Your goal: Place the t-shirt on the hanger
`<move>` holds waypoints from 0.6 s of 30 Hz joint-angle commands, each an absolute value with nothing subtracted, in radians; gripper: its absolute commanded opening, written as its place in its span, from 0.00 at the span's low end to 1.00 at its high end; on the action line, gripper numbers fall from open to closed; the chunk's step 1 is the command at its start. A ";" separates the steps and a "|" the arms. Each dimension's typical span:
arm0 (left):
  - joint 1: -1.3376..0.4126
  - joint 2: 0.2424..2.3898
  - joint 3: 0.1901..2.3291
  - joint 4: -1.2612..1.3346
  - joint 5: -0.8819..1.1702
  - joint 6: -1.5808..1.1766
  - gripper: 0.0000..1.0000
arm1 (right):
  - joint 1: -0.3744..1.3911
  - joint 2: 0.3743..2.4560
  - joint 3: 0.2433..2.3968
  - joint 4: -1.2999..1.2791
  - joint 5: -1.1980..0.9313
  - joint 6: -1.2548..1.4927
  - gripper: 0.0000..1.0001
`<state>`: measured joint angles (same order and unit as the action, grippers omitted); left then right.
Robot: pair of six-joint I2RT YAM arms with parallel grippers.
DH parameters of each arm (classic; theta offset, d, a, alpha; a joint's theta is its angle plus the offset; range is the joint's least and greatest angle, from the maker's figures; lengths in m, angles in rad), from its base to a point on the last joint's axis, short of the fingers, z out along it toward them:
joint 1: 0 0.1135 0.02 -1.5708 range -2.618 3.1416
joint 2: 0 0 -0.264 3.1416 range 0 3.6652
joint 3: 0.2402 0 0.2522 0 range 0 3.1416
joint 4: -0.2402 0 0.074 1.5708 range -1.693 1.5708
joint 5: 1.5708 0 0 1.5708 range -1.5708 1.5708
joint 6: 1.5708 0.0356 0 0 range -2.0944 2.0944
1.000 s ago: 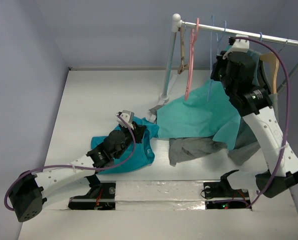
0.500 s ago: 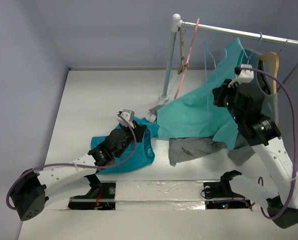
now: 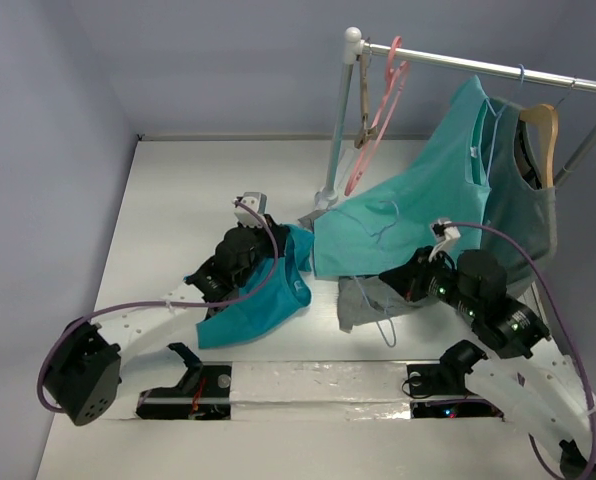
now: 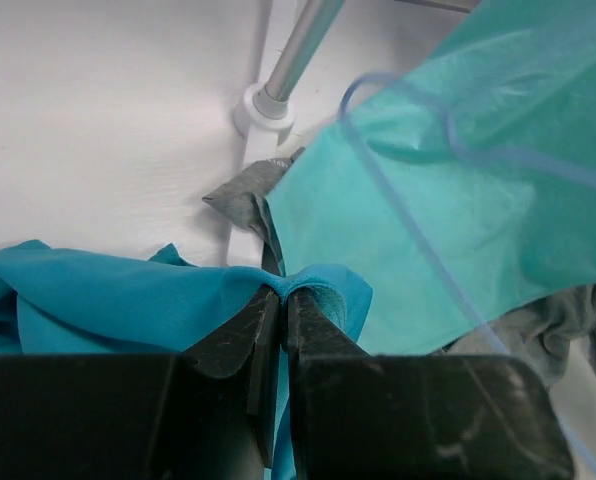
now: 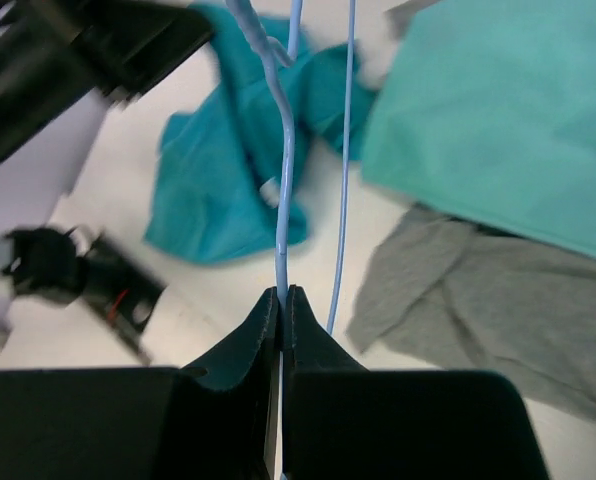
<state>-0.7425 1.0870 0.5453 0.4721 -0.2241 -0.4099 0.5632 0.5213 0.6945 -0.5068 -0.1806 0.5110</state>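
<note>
The deep blue-teal t-shirt lies crumpled on the table at front left. My left gripper is shut on a raised fold at its right edge, seen close in the left wrist view. My right gripper is shut on the thin light-blue wire hanger and holds it over the grey cloth, right of the t-shirt. In the right wrist view the wire runs forward from the shut jaws toward the t-shirt. The hanger also crosses the left wrist view.
A clothes rack stands at the back right with a pink hanger, a wooden hanger and a lighter teal shirt draped down to the table. A grey garment lies under my right gripper.
My right arm came down from the rail with the light-blue hanger toward the table. The pink hanger swung. My left gripper moved the t-shirt fold slightly toward the back.
</note>
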 commanded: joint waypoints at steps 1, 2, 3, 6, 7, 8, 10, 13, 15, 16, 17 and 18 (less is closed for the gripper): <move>-0.704 1.132 0.618 0.541 -0.193 -0.417 0.00 | 0.653 0.500 0.655 -0.382 -0.311 0.597 0.00; -0.704 1.146 0.626 0.546 -0.190 -0.419 0.00 | 0.713 0.503 0.643 -0.347 -0.301 0.604 0.00; -0.690 1.167 0.643 0.548 -0.187 -0.420 0.00 | 0.745 0.508 0.632 -0.336 -0.287 0.610 0.00; -0.667 1.209 0.666 0.551 -0.176 -0.420 0.00 | 0.854 0.515 0.626 -0.336 -0.183 0.612 0.00; -0.667 1.216 0.678 0.552 -0.175 -0.419 0.00 | 0.870 0.511 0.627 -0.331 -0.166 0.614 0.00; -0.655 1.224 0.683 0.551 -0.173 -0.417 0.00 | 0.882 0.505 0.630 -0.327 -0.150 0.614 0.00; -0.641 1.238 0.690 0.552 -0.164 -0.417 0.00 | 0.894 0.499 0.632 -0.328 -0.140 0.614 0.00; -0.611 1.241 0.687 0.560 -0.149 -0.423 0.00 | 0.913 0.492 0.640 -0.353 -0.121 0.611 0.00; -0.575 1.247 0.686 0.563 -0.141 -0.428 0.00 | 0.922 0.462 0.646 -0.368 -0.123 0.614 0.00; -0.566 1.252 0.687 0.568 -0.127 -0.433 0.00 | 0.922 0.448 0.649 -0.376 -0.123 0.615 0.00; -0.566 1.256 0.687 0.571 -0.120 -0.440 0.00 | 0.931 0.436 0.655 -0.400 -0.120 0.615 0.00; -0.551 1.262 0.689 0.574 -0.112 -0.445 0.00 | 0.931 0.427 0.664 -0.414 -0.111 0.615 0.00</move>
